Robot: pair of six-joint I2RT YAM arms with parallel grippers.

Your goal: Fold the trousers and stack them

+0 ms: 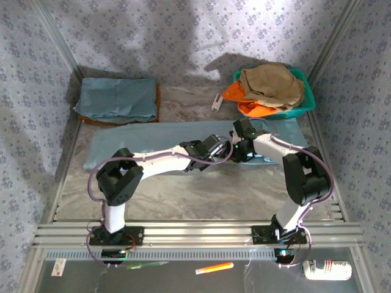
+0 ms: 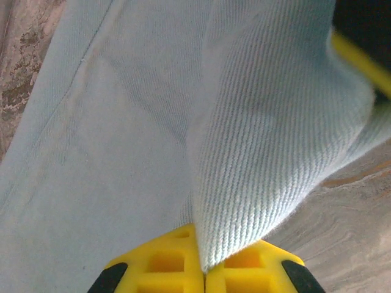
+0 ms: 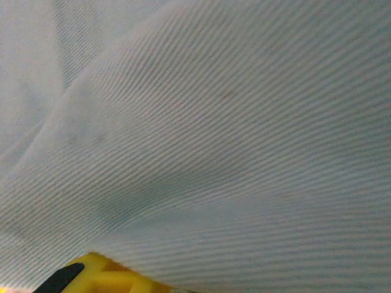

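Broadly, the desk (image 1: 183, 195) carries the trousers (image 1: 140, 137), stretched in a long band across its middle. At the far right corner a teal basket (image 1: 308, 101) holds a tan garment (image 1: 272, 82) heaped over an orange garment (image 1: 235, 91). On the band, right of centre, the left gripper (image 2: 204, 271) has its jaws pressed together, pinching a raised fold of the trousers. The right gripper (image 1: 239, 148) is just beside it with cloth draped over one finger; its jaws are partly open.
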